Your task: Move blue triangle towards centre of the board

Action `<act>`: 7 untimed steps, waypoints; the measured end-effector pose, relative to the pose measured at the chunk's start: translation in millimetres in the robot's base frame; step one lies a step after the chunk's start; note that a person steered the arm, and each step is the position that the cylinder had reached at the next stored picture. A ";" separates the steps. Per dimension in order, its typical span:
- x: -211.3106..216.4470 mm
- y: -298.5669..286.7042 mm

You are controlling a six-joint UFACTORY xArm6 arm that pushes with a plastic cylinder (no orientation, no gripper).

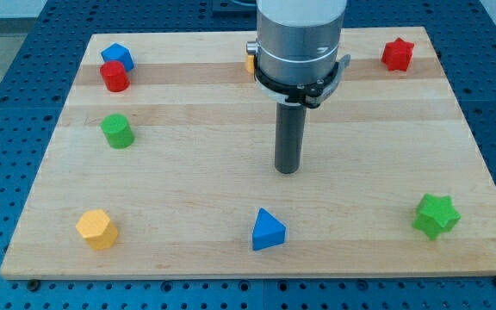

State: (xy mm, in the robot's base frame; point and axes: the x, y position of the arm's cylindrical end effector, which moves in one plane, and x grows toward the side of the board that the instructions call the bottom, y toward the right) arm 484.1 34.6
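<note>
The blue triangle [267, 230] lies near the view's bottom edge of the wooden board [368, 164], at about the middle. My tip [288, 170] stands near the board's middle, above and slightly right of the blue triangle, with a clear gap between them. The rod hangs from the grey arm at the view's top.
A blue block [118, 56] and a red cylinder [114, 77] touch at the top left. A green cylinder [117, 131] is at the left, a yellow block [97, 229] bottom left, a green star [436, 215] bottom right, a red star [397, 54] top right. An orange block [250, 59] peeks from behind the arm.
</note>
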 end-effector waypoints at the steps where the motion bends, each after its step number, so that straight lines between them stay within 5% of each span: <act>1: 0.0 0.0; 5: 55.1 83.1; 6: 110.3 96.8; 7: 115.0 84.7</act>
State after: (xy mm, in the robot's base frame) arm 599.2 119.3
